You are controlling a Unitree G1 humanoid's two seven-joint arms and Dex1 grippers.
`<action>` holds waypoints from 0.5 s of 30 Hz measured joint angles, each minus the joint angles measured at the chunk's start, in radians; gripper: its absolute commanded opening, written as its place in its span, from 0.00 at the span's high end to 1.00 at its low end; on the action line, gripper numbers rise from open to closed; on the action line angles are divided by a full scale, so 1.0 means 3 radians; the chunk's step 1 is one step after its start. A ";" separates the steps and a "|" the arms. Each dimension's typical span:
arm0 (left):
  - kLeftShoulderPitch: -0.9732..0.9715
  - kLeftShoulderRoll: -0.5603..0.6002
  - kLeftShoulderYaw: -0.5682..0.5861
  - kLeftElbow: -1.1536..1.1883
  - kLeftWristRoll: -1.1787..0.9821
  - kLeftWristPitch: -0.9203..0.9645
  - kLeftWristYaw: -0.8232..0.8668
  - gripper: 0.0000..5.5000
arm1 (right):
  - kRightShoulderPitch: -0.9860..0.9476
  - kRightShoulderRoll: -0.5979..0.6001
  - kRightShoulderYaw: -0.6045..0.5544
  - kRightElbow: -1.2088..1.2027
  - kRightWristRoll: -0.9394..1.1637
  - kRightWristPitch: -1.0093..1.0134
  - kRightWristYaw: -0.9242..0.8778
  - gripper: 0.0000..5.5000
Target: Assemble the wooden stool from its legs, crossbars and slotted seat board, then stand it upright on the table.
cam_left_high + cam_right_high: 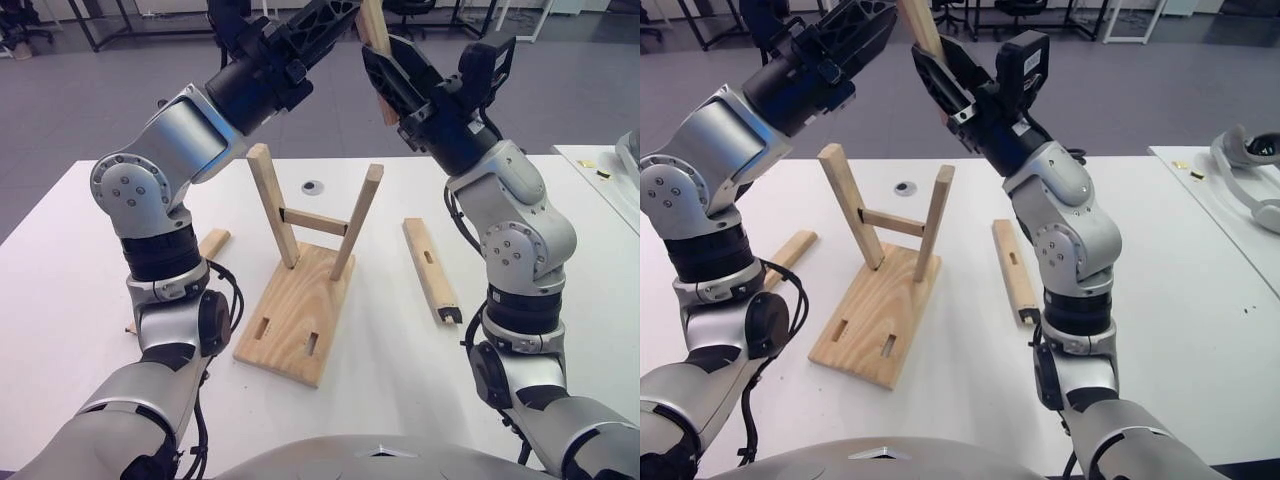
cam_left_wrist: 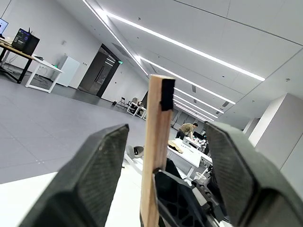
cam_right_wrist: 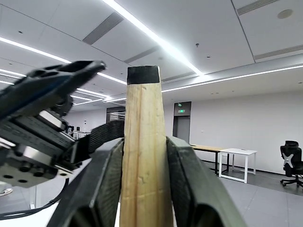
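Holding one wooden crossbar (image 1: 374,30) high above the table (image 1: 400,350), my right claw (image 3: 144,156) is clamped on it, a pad pressed flat to each side and the dark-capped end poking out past the fingertips. My left claw (image 2: 165,127) is up there too, fingers spread wide on either side of that same crossbar and, as far as the left wrist view shows, not touching it.

Down on the table the seat board (image 1: 290,320) lies flat with two legs (image 1: 272,205) standing in its far slots, splayed apart and joined by a crossbar (image 1: 315,222). The two near slots are bare. A loose leg (image 1: 430,268) lies just right of the board, and another wooden piece (image 1: 213,243) lies by my left arm.

I judge the crossbar light and stiff. Bare wood should give the pads fair grip, yet a long stick held near one end will swing if twisted. I'd grip across its flat faces near the middle, leaving the slot end free. The half-built frame looks easy to tip, so I'd seat the crossbar with gentle pressure.
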 measured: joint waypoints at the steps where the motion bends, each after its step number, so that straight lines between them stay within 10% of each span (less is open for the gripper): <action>1: -0.0003 0.0000 -0.0021 0.0038 -0.0002 0.0000 0.0004 0.47 | 0.0018 0.0000 0.0027 -0.0031 0.0005 0.0003 0.0010 0.76; 15: 0.0060 0.0000 -0.0200 -0.0111 0.0420 -0.0141 0.0263 0.78 | 0.0280 -0.0032 0.0252 -0.0152 -0.0086 0.0060 0.0065 0.76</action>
